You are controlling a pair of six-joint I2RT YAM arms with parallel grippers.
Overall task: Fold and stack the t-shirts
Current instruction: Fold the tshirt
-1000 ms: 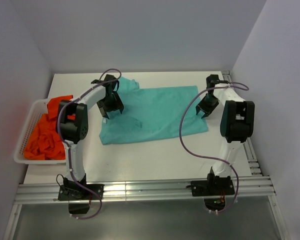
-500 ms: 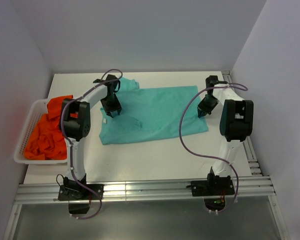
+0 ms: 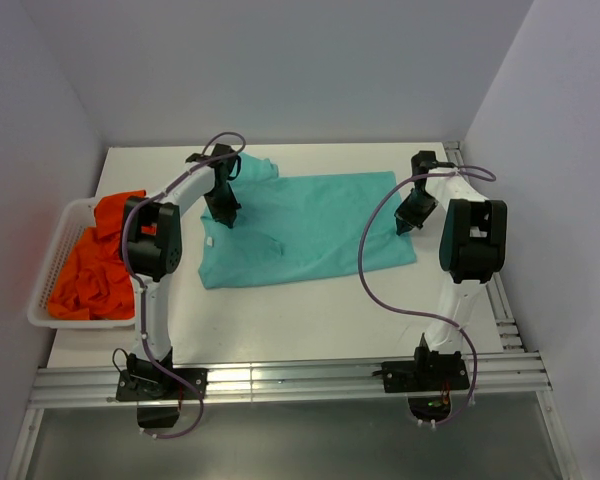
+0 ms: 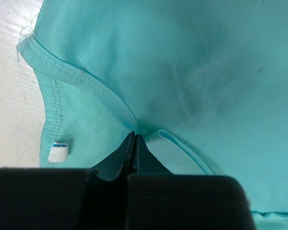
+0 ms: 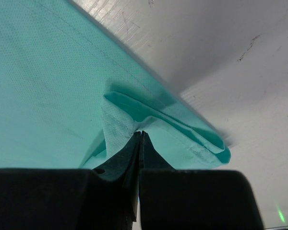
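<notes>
A teal-green t-shirt (image 3: 310, 230) lies spread flat in the middle of the white table. My left gripper (image 3: 223, 215) is shut on its cloth at the shirt's left end. In the left wrist view the closed tips (image 4: 134, 135) pinch a pucker of t-shirt (image 4: 192, 67) right beside the curved collar seam (image 4: 86, 84), with the small white neck label (image 4: 59, 152) to the left. My right gripper (image 3: 408, 222) is shut on the shirt's right edge. Its tips (image 5: 140, 133) hold a bunched fold of the t-shirt (image 5: 43, 81) hem. Orange-red t-shirts (image 3: 95, 265) lie heaped in the basket.
The white slatted basket (image 3: 52, 262) hangs over the table's left edge. Aluminium rails run along the front (image 3: 280, 380) and right side (image 3: 502, 300). Purple cables loop off both arms. Bare white tabletop (image 5: 240, 52) shows beyond the shirt's right edge.
Both grippers have closed from open onto the teal shirt, the left by the collar, the right at the hem. The arms have hardly shifted.
</notes>
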